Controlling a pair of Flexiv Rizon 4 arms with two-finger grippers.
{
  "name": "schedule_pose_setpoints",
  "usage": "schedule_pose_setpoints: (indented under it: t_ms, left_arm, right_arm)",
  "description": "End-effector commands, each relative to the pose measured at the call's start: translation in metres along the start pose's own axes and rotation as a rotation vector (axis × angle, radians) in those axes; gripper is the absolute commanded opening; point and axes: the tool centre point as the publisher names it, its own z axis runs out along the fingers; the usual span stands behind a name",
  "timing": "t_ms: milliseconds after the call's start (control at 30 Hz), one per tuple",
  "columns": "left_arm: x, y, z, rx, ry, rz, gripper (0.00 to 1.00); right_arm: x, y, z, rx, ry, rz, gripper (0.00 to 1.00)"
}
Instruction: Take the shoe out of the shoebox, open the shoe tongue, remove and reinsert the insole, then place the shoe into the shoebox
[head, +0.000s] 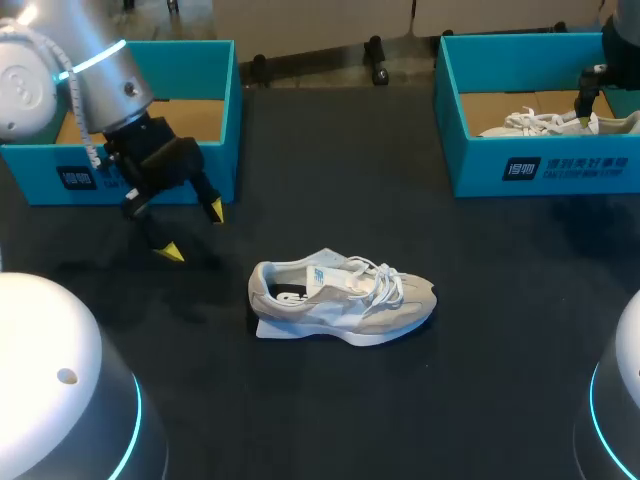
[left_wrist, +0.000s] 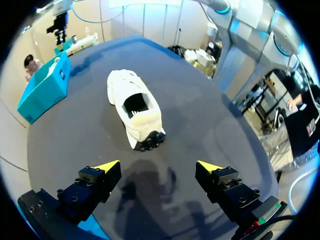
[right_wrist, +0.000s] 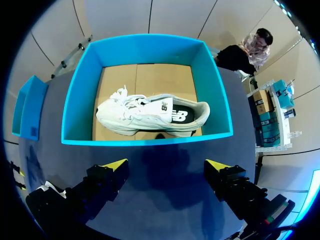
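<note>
Judged one step in: sneaker (head: 340, 300) out on the surface (head: 450, 400) near the wide-open, empty left gripper (head: 192, 231), right gripper (right_wrist: 166, 165) likewise; opening it up through reboxing yet to do.

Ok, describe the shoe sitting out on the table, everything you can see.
The shoe is a beige and white sneaker with white laces and a thick white sole, standing on its sole on the dark table, dark inside showing. Nothing touches it; the left fingers hang open nearby.
</note>
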Motion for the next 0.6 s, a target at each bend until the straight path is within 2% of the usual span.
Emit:
schedule_pose_setpoints:
  t_ms: [33,467,600]
  left_arm:
    - [0.006,0.012,0.004,0.122,-0.020,-0.018,1.00]
    - [0.011,0.033,0.007,0.394,-0.114,-0.093,1.00]
    - [0.016,0.038,0.012,0.429,-0.131,-0.110,1.00]
  right_arm:
    - [0.000,-0.001,0.000,-0.002,0.000,0.001,1.00]
    - [0.000,-0.001,0.000,-0.002,0.000,0.001,1.00]
    - [0.000,-0.001,0.000,-0.002,0.000,0.001,1.00]
